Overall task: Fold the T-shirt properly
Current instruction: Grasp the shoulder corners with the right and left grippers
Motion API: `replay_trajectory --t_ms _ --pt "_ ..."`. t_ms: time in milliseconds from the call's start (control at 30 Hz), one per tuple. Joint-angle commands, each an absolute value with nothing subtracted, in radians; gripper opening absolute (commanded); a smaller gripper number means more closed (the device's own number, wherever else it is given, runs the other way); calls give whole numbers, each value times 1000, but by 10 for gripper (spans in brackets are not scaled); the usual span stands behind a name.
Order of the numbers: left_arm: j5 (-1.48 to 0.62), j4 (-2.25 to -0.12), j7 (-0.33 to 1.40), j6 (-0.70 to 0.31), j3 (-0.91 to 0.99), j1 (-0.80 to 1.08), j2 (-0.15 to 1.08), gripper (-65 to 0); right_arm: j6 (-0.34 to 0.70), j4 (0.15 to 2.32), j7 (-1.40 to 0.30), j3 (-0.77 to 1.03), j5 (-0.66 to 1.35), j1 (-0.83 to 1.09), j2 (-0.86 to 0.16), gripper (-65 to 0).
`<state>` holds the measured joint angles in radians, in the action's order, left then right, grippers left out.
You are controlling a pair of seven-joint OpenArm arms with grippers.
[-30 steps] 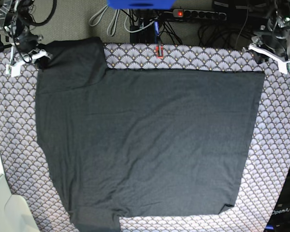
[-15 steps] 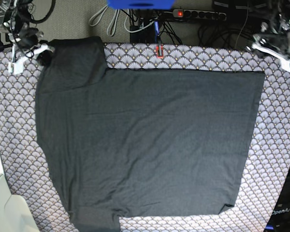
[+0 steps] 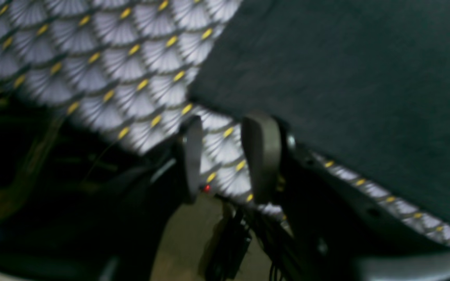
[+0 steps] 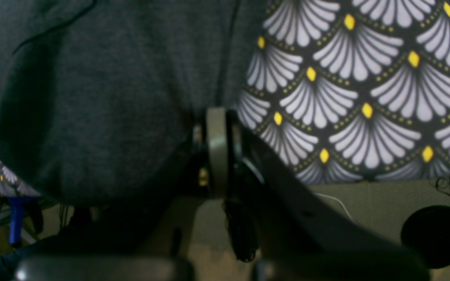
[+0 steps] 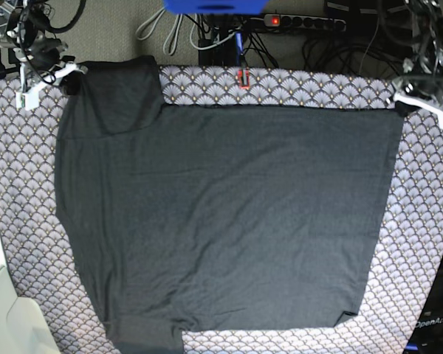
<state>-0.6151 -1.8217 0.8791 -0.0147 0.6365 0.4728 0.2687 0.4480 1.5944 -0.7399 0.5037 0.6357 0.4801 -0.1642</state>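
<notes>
T-shirt (image 5: 229, 214) flat on tablecloth (image 5: 29, 192)

Dark arms, white-shelled grippers (grey jaws, black cables)

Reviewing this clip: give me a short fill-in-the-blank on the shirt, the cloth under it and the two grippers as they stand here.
1. The T-shirt lies spread on a tablecloth printed with a ____ pattern.
2. In its wrist view, the left gripper has jaws standing ____, with only tablecloth between them.
3. The right gripper is ____ on the T-shirt's edge.
4. In the base view, the right gripper sits at the top ____ corner.

Missing words: scallop; apart; shut; left
</notes>
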Motion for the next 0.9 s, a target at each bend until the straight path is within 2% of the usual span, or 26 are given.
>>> replay_trajectory --t_ms 0,233,400,867 --pt "-619 -1814 863 -15 645 458 285 -442 433 1589 -800 499 591 493 -168 -650" --pt "-619 -1626 863 -15 645 354 294 -442 433 1587 -800 504 591 493 -170 -650" --pt "-611 -1604 857 -65 645 323 292 -442 433 1587 -800 504 590 493 -170 -650" --pt "-608 -1489 854 -65 645 260 294 -442 433 1587 -800 503 590 492 -171 -650"
